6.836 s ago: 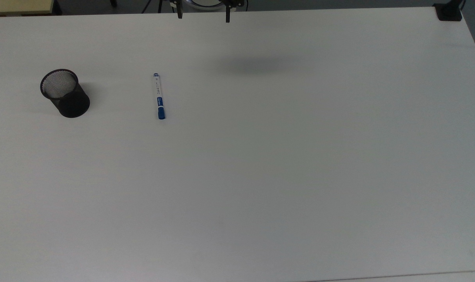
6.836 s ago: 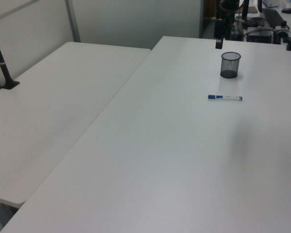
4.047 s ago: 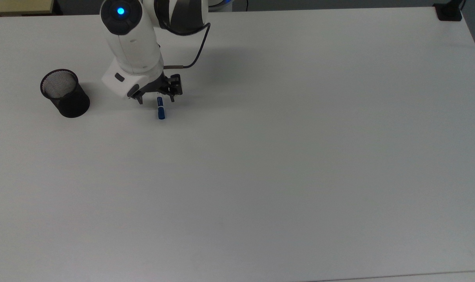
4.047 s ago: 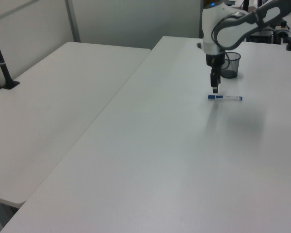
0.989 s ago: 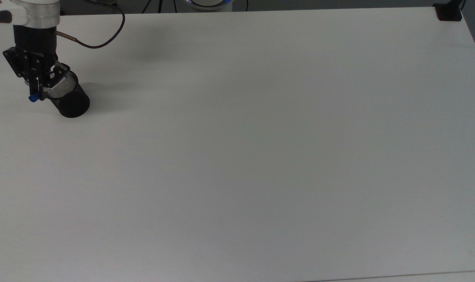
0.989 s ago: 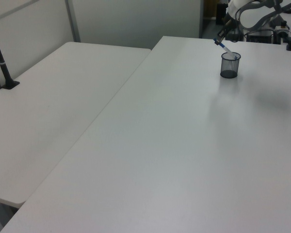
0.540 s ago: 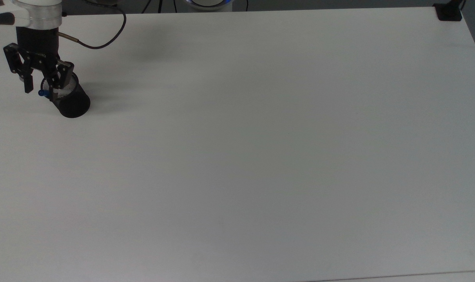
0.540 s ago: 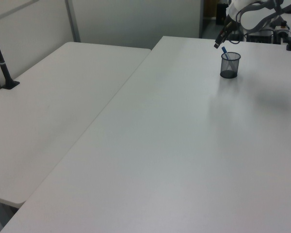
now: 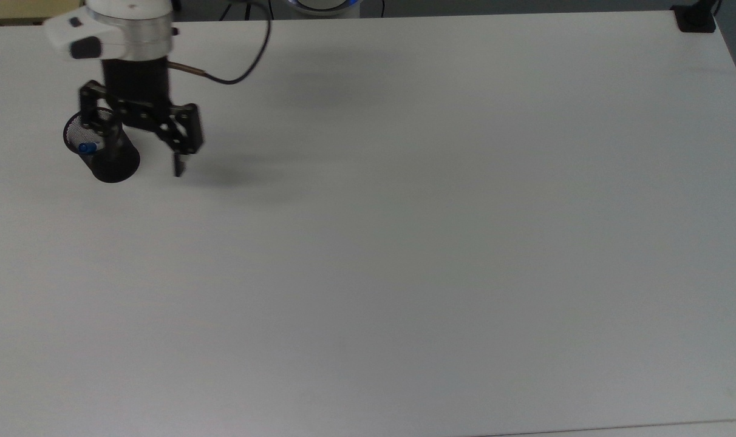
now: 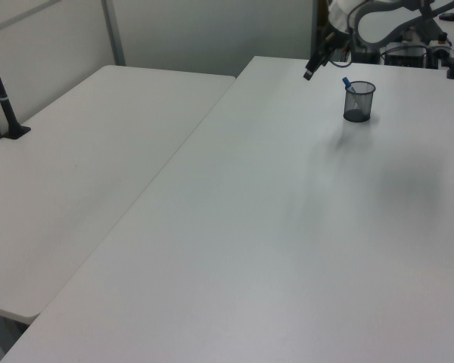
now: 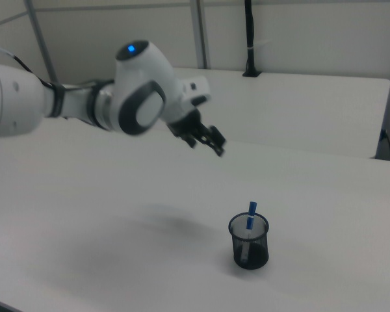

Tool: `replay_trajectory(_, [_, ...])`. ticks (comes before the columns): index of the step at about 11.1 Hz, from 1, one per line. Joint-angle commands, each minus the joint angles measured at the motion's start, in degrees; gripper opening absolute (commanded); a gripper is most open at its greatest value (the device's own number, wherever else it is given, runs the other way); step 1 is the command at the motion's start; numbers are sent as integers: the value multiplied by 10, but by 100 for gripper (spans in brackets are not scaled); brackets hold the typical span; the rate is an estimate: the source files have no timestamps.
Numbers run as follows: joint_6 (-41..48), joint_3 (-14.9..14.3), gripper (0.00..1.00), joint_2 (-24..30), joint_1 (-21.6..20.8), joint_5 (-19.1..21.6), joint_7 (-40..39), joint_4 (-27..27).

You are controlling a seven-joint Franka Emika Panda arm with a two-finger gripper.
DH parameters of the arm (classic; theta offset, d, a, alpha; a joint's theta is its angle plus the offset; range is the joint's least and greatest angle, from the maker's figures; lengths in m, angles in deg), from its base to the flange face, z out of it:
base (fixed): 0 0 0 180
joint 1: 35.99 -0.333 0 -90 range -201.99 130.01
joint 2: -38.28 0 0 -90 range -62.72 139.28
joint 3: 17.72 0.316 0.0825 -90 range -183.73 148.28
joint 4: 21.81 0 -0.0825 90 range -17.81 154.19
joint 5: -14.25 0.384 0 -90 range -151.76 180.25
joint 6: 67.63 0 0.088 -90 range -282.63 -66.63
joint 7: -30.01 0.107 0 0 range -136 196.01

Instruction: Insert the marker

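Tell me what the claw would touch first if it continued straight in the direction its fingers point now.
Probably the bare white table beside the black mesh cup. The open claw hangs apart from the cup, though depth is uncertain.

Your arm: glossy white rounded shells, with dark grey bands at the joints. One joint cap carries a round blue light, upper left-centre of the right view. The wrist flange, upper left of the top view, is white with two small dark oval marks, above a silver ring and a black cylindrical body. Your gripper: black, with linked bars and slim black fingers. One thin dark cable with a brownish sleeve loops from the wrist.
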Motion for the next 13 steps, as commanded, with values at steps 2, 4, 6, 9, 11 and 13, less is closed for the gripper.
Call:
replay_trajectory(2, [254,-6,100,44,-110,5,64,-99])
replay_trajectory(4, [369,-11,100,70,-155,17,64,-122])
replay_trajectory(6, [462,-17,100,79,-197,15,62,-144])
replay_trajectory(9, [546,-21,100,103,-209,7,62,-145])
replay_trajectory(11, [539,-23,100,109,-202,10,62,-146])
replay_trajectory(13, [534,-23,100,106,-202,8,57,-145])
